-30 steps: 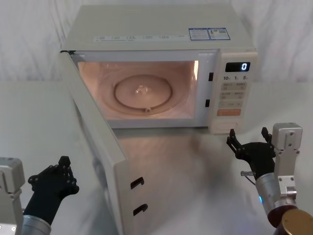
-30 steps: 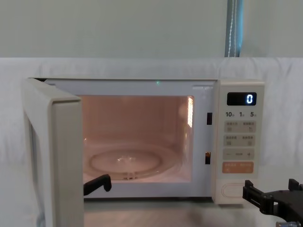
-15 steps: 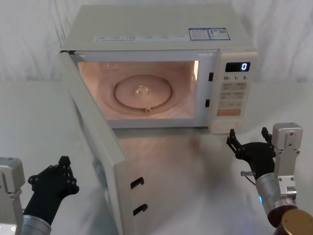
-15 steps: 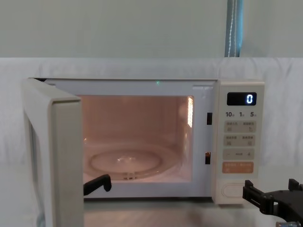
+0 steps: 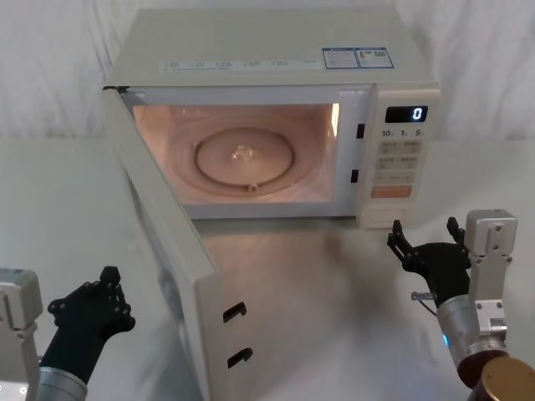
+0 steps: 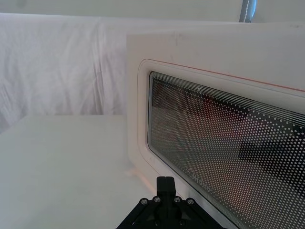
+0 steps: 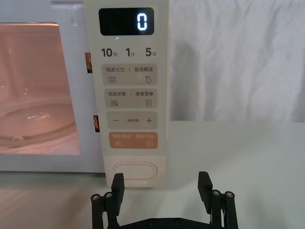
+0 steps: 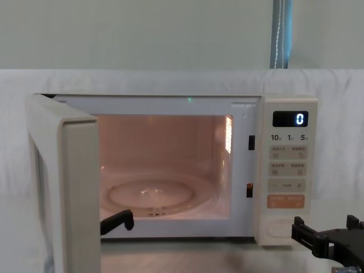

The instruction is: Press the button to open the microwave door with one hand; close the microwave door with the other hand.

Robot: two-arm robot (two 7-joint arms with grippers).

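The microwave door (image 5: 167, 251) stands wide open, swung out toward my left, with its edge (image 8: 79, 193) facing the chest view. Behind it the cavity is lit. My left gripper (image 5: 109, 277) is low at the front left, on the door's outer side and a short way off it, fingers shut; the left wrist view has it (image 6: 165, 183) facing the dark glass window (image 6: 224, 152). The button (image 7: 136, 171), a wide cream pill, sits at the foot of the control panel (image 5: 391, 222). My right gripper (image 7: 161, 183) hovers open just in front of it, not touching (image 5: 425, 238).
The microwave (image 5: 276, 50) stands at the back of a white table (image 5: 334, 284), against white cloth. A glass turntable (image 5: 247, 157) lies inside. The display (image 7: 126, 21) reads 0. An orange key (image 7: 133, 140) sits just above the button.
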